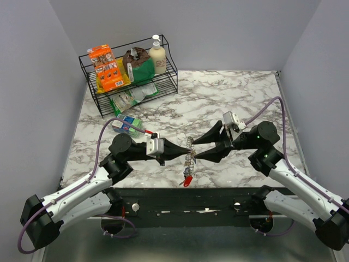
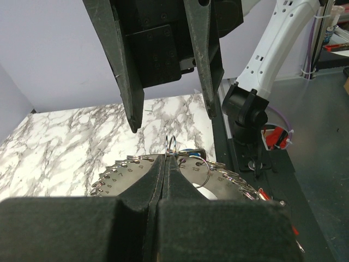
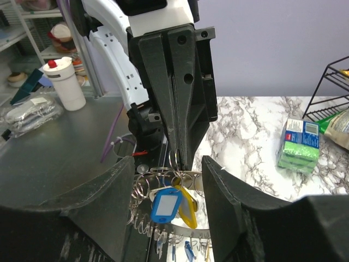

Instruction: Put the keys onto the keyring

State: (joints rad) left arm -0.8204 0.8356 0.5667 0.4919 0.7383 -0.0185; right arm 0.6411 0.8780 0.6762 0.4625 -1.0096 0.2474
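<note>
The keyring [image 1: 189,153], a silver band with numbered holes and many small split rings, hangs above the table's front middle. My left gripper [image 1: 184,148] is shut on one split ring [image 2: 172,145] at the band's top [image 2: 122,181]. My right gripper [image 1: 194,151] faces it from the right, open, its fingers [image 3: 112,188] standing either side of the keyring [image 3: 143,185] without touching it. A blue-headed key [image 3: 166,203] and a yellow one [image 3: 190,212] hang between those fingers. A red key [image 1: 187,180] dangles lowest.
At the back left of the marble table [image 1: 245,93] a black wire rack [image 1: 131,71] holds packets and a bottle. A blue-green box [image 1: 126,124] lies behind the left arm. The black base rail [image 1: 191,196] runs right under the hanging keys.
</note>
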